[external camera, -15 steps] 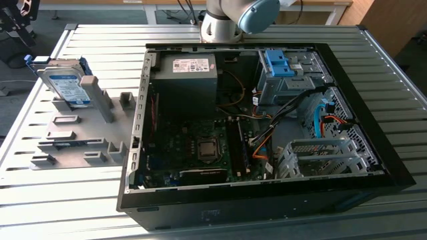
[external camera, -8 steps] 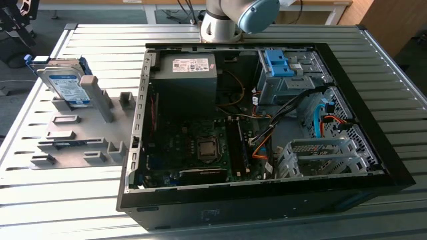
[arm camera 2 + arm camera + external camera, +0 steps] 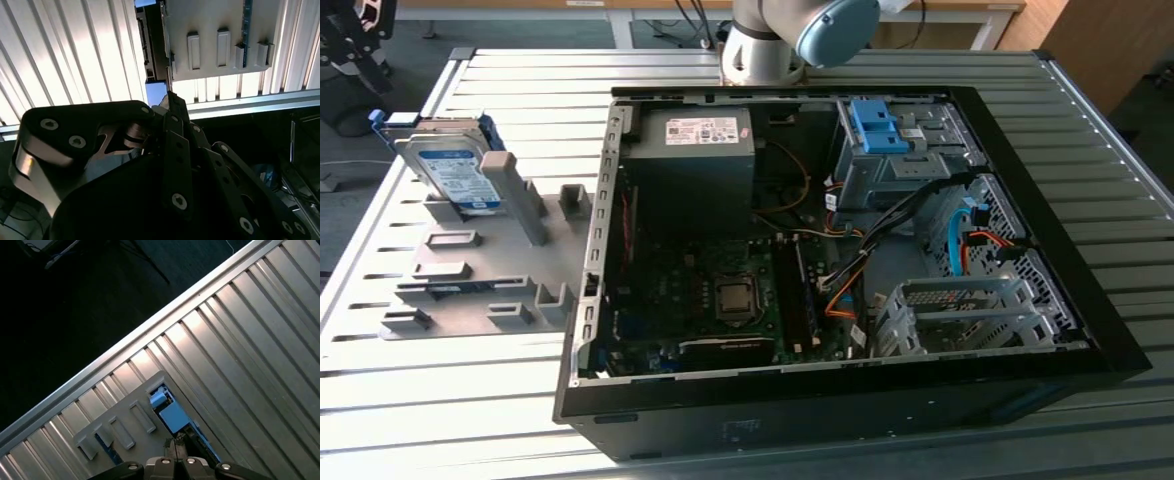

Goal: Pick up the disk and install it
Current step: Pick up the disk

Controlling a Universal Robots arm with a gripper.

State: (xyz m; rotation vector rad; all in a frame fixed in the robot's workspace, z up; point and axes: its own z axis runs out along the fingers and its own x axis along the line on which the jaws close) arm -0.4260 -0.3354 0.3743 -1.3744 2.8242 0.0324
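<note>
1 disk (image 3: 454, 170) on edge in grey rack (image 3: 470, 288), 1 gripper (image 3: 176, 441) above it, closed, empty, 1 open PC (image 3: 854, 405)

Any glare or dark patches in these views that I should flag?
Second wrist view: table slats glare near white, and the hand is a backlit dark mass. First wrist view: slats carry bright streaks, floor nearly black. Exterior view: even light, with shadow inside the computer case.

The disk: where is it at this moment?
In the exterior view the disk stands tilted on edge in the grey holder at the exterior view's left, beside the open computer case.
</note>
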